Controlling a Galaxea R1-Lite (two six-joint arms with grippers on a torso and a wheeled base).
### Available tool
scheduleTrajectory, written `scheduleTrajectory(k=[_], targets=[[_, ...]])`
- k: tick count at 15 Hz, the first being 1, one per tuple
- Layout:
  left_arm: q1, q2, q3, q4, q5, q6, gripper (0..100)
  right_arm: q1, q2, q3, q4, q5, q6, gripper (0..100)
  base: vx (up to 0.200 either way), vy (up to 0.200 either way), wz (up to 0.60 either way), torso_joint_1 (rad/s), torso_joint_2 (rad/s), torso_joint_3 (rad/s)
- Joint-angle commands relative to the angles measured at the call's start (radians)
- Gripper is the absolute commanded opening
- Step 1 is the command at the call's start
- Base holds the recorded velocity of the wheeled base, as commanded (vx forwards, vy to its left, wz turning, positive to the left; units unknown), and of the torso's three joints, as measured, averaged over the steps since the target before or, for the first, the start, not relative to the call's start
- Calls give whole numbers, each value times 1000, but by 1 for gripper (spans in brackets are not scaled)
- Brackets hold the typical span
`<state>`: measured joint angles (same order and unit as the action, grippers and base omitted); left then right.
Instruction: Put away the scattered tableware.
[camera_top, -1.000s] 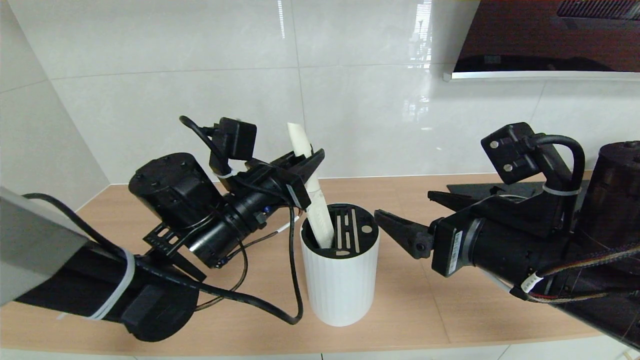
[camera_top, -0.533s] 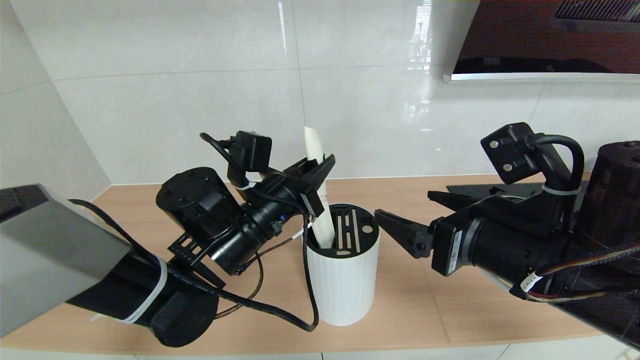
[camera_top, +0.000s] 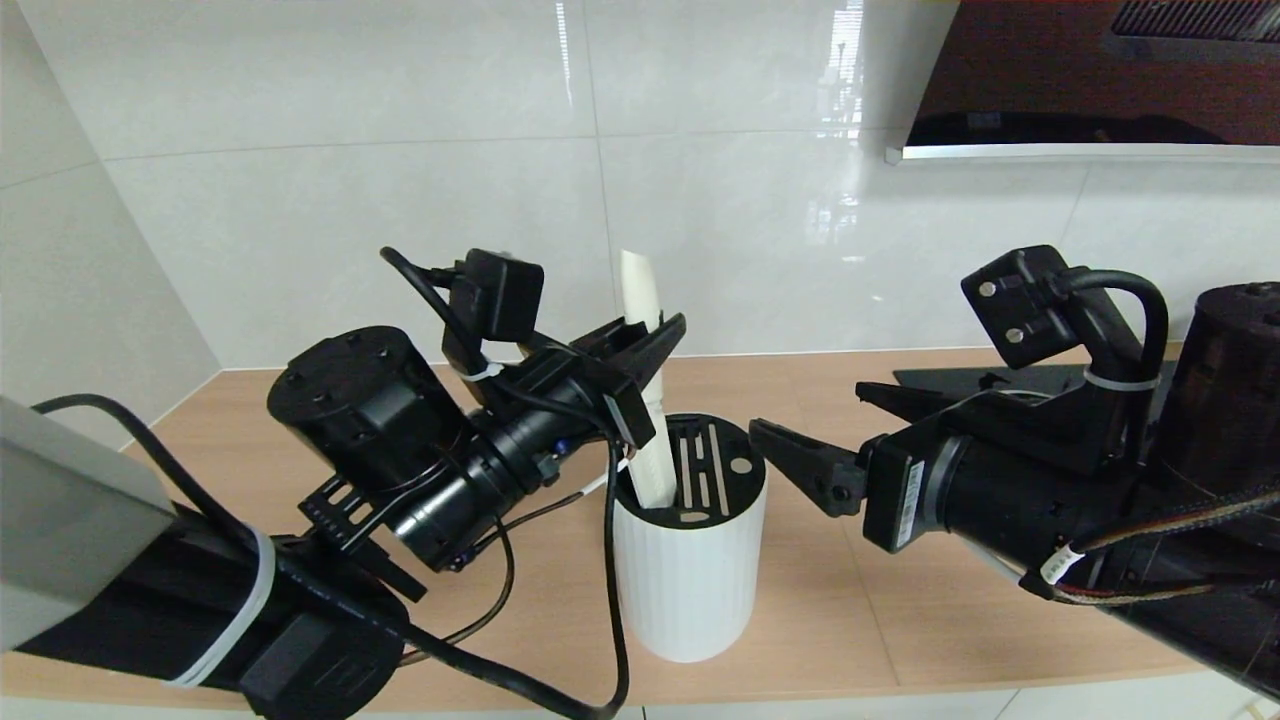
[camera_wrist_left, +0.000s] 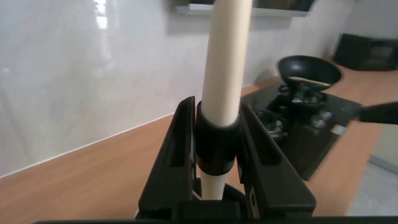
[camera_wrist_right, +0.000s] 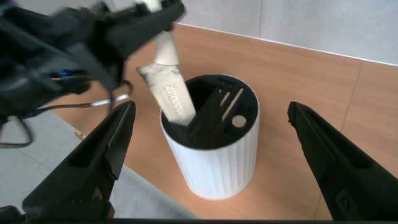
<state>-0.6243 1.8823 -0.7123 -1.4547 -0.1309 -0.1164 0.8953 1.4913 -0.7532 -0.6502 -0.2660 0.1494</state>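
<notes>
Compared with 1 second ago, the left end effector has swung toward the robot's right and now sits over the near-left rim of the white knife holder. It remains clamped on the cream handle of the knife. The knife stands steeper than before, its white blade down in the large opening of the holder's black slotted top. The holder has also shifted slightly on the bench. The right end effector has not moved; its fingers are spread wide, level with the holder's top and just to its right, not touching it.

From the left wrist, a black frying pan sits on a dark hob farther along the bench. A dark range hood hangs on the white tiled wall. The left arm's loose black cable droops against the holder's left side
</notes>
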Motion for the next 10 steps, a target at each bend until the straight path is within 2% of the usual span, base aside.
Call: scheduleTrajectory(k=[1, 10], targets=[[-17, -38, 7, -12, 4, 0, 0, 1, 1, -2, 0, -1, 1, 100, 0, 0, 0, 0, 0, 0], [-34, -31, 30, -7, 7, 1, 0, 1, 0, -2, 0, -1, -1, 100, 0, 0, 0, 0, 0, 0]])
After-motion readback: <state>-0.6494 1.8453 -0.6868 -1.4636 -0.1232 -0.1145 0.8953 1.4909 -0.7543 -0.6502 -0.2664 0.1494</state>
